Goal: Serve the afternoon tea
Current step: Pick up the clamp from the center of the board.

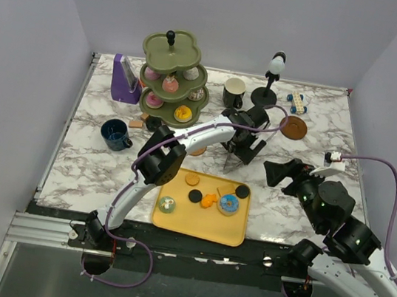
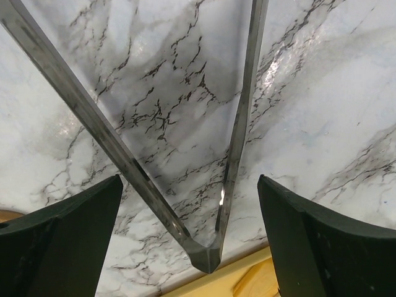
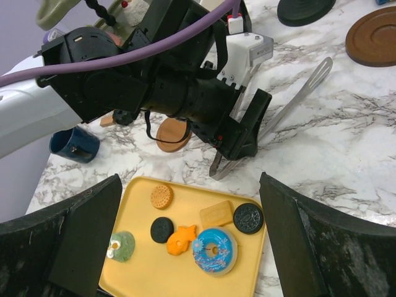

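The olive-green three-tier stand (image 1: 172,77) at the back left carries several small cakes. A yellow tray (image 1: 202,224) (image 3: 136,272) near the front holds a blue doughnut (image 3: 213,250), an orange fish biscuit (image 3: 180,240) and several other biscuits. My left gripper (image 1: 246,152) (image 2: 189,235) hangs open over metal tongs (image 2: 210,253) (image 3: 297,102) lying on the marble, a finger on either side and neither touching them. My right gripper (image 1: 281,173) (image 3: 189,241) hovers open to the right of the tray. A dark-blue mug (image 1: 116,135) stands left, a black cream-lined mug (image 1: 234,92) behind, and a brown coaster (image 1: 293,128) right.
A second wooden coaster (image 3: 173,133) lies under the left arm. A purple wedge holder (image 1: 125,81) sits at the back left. A black stand with a white ball top (image 1: 270,81) and a small white toy (image 1: 296,100) are at the back right.
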{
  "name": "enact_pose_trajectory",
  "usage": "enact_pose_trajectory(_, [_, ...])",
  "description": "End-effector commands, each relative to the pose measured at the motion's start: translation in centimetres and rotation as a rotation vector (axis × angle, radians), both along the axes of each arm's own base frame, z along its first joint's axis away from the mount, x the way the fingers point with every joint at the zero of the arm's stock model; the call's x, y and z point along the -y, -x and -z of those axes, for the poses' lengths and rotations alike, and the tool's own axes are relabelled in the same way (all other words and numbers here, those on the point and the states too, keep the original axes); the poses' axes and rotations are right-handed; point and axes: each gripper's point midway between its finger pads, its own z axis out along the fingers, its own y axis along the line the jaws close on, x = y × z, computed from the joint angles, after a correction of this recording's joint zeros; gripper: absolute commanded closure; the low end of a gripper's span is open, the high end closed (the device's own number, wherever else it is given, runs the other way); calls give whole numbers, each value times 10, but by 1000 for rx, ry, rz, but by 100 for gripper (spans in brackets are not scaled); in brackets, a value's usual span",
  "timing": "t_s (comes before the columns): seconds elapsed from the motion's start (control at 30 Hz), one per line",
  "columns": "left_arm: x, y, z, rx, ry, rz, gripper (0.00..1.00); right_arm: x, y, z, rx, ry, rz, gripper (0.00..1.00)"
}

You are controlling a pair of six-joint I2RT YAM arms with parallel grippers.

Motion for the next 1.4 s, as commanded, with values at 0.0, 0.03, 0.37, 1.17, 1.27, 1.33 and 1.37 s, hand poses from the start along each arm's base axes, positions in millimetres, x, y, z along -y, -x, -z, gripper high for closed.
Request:
enact_pose_trajectory(0.0, [-5,12,1,-22,-26,-3,2,-1,2,1,11,-9,-15,0])
enact_pose_trajectory(0.03, [-4,13,1,-23,-26,-3,3,-1,3,1,12,-11,-17,0])
enact_pose_trajectory(0.37, [3,25,4,-45,-35,20,8,3,5,3,13,-13,-8,0])
enact_pose_trajectory(1.17, [-10,30,43,-38,-55,-108,19,5,4,14,-8,3,10,0])
enact_pose_trajectory(1.27, [-11,29,45,-22,-59,-129,20,6,4,15,-10,7,11,0])
enact_pose_trajectory(1.33, [-14,28,46,-8,-67,-142,20,6,3,16,-11,8,13,0])
enact_pose_trajectory(1.37, [-15,28,48,-2,-71,-150,20,5,3,16,-11,9,13,0])
